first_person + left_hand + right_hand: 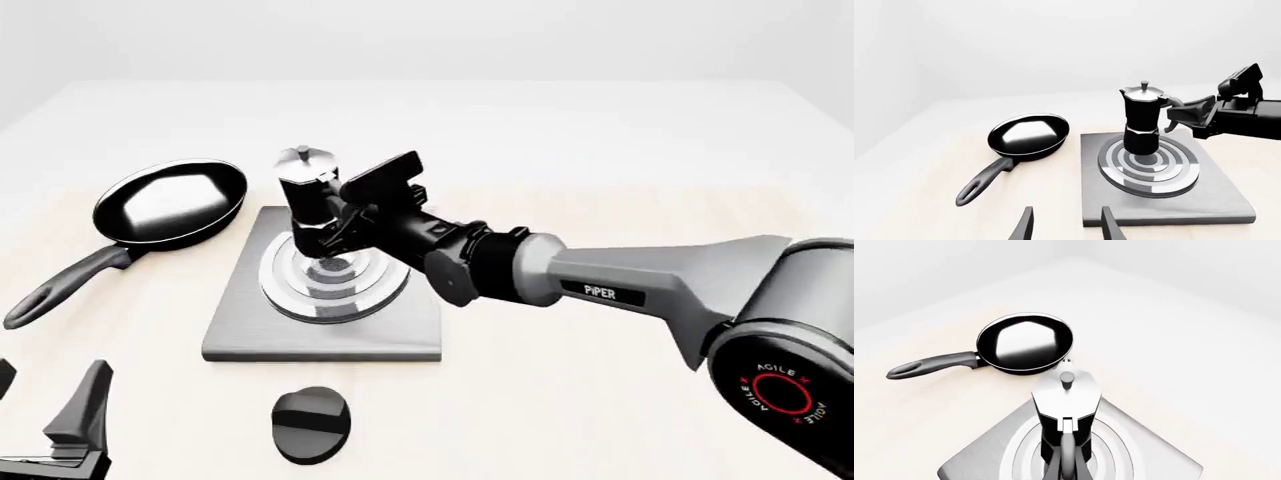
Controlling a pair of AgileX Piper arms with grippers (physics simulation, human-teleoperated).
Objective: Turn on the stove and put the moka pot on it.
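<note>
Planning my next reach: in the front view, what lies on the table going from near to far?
Knob → stove → pan. The pot hangs just above the stove's burner, held at its handle by the right claw, so I leave it out.

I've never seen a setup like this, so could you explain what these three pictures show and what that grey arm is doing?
These are simulator renders of two robot arms at a table. One picture looks from above and behind; the other two come from cameras mounted on each arm's wrist. On the table lie a frying pan, a flat stove with ring burner, and its separate knob. The right gripper holds the moka pot by its handle over the burner. The left gripper waits open, holding nothing.
</note>
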